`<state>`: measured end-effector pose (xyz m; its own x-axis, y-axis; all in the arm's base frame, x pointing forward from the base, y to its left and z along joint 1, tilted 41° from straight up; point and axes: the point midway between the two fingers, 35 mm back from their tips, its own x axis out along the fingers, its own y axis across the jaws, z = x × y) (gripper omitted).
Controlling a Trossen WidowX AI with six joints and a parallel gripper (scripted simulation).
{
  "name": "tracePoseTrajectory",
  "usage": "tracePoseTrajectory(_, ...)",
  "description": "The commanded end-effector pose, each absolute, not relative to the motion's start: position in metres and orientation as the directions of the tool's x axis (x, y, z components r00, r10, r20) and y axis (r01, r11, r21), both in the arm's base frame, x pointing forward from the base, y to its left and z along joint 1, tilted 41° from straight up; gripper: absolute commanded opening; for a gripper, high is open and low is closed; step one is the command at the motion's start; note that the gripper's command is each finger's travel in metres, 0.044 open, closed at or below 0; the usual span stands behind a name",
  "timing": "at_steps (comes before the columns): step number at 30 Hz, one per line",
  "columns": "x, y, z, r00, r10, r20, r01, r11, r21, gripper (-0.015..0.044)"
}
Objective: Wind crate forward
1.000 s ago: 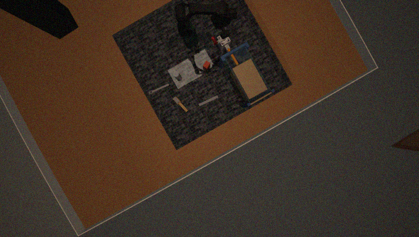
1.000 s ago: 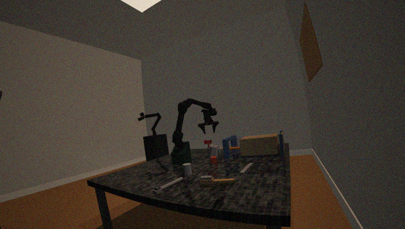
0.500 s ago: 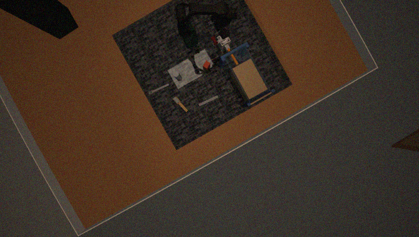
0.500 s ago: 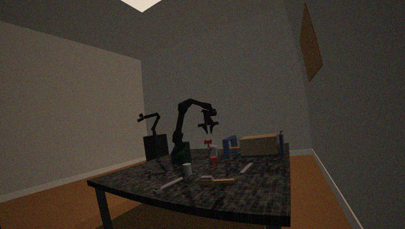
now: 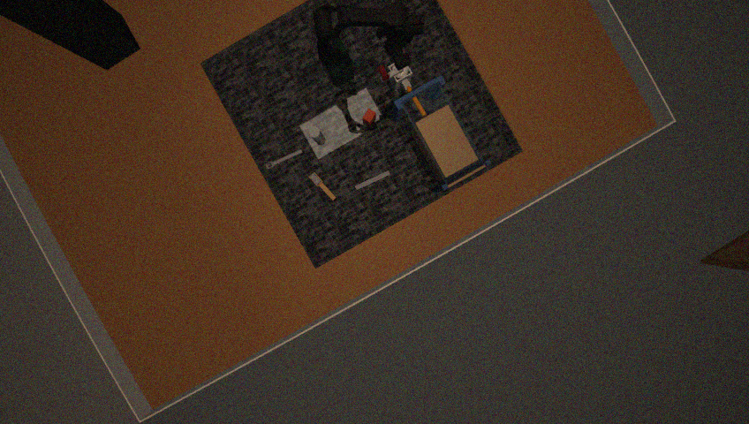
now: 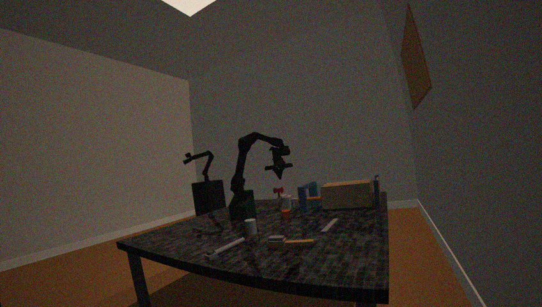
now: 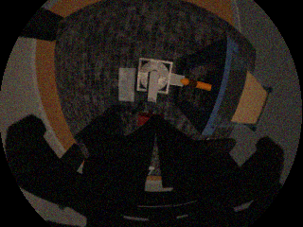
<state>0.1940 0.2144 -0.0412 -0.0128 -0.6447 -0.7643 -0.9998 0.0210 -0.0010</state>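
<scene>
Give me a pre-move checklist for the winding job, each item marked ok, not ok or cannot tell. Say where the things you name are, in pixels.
1. Black pincer (image 5: pixel 400 56) (image 6: pixel 279 177) (image 7: pixel 155 117) shut with nothing in it, above the red-gripped winch handle (image 5: pixel 390 72) (image 6: pixel 278 190) (image 7: pixel 144 118): ok.
2. Handle's square key fully down in the pale grey metal winch (image 5: pixel 403 72) (image 7: pixel 163 79): cannot tell; the joint is too small and dark.
3. Orange strap (image 5: pixel 418 102) (image 6: pixel 314 197) (image 7: pixel 203 86) running from winch toward crate: ok.
4. Tan box-shaped crate (image 5: pixel 446 139) (image 6: pixel 346 194) (image 7: pixel 251 99) sitting flat: ok, looks level.
5. Crate front against the blue upright frame (image 5: pixel 419 90) (image 6: pixel 300 199) (image 7: pixel 220 99): not ok, a gap shows.
</scene>
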Motion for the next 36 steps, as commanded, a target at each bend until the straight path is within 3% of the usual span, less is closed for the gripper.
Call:
tracePoseTrajectory(1, 0.1944, 0.2147, -0.0409, -0.011, -0.644, -0.765, -1.0, 0.021, -0.003, 0.0)
tracePoseTrajectory(35, 0.1944, 0.2147, -0.0409, -0.011, -0.644, -0.765, -1.0, 0.021, -0.003, 0.0)
tracePoseTrajectory(36, 0.194, 0.214, -0.0411, -0.009, -0.645, -0.764, -1.0, 0.007, 0.006, 0.0026)
